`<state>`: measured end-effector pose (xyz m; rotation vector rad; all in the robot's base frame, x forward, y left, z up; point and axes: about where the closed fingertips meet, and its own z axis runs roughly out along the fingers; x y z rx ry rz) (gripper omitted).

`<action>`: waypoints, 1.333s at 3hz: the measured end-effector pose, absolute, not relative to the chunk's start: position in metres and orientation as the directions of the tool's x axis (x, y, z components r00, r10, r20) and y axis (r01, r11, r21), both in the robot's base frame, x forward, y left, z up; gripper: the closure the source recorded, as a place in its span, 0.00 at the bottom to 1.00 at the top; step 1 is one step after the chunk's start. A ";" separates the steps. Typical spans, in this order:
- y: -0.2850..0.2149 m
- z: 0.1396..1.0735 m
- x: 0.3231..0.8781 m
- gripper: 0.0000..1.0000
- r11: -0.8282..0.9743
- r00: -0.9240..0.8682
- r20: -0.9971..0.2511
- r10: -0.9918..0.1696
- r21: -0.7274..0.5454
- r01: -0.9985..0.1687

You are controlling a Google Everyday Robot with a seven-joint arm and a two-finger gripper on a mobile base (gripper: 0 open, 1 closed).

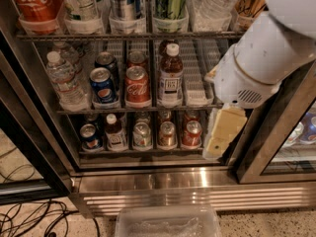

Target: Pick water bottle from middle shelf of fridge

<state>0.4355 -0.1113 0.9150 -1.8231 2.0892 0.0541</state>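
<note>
Fingers (228, 125), cream plastic: spacing cannot be told. Gripper (217, 147) hangs before dark-framed glass-door fridge (197, 181), right side, presumably staging toward clear ribbed plastic water bottle (61, 80), far left on silver wire middle shelf (197, 90).

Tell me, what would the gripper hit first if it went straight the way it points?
Likely the steel base: the gripper, right of the bottom cans, points down and slightly left. Depth is unclear.

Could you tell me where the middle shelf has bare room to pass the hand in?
One bare lane lies right of the tea bottle, beside the arm. From the water bottle at the left end to the tea bottle, cans crowd every lane. The hand hangs at lower right.
</note>
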 end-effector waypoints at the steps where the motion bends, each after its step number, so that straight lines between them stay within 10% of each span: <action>1: -0.110 0.915 0.435 0.00 0.163 -0.097 -0.297 -0.950 -0.208 -0.964; 3: -0.074 0.900 0.416 0.00 0.163 -0.076 -0.398 -0.914 -0.190 -0.968; 4: 0.053 0.873 0.413 0.00 0.108 0.030 -0.621 -0.783 -0.183 -0.977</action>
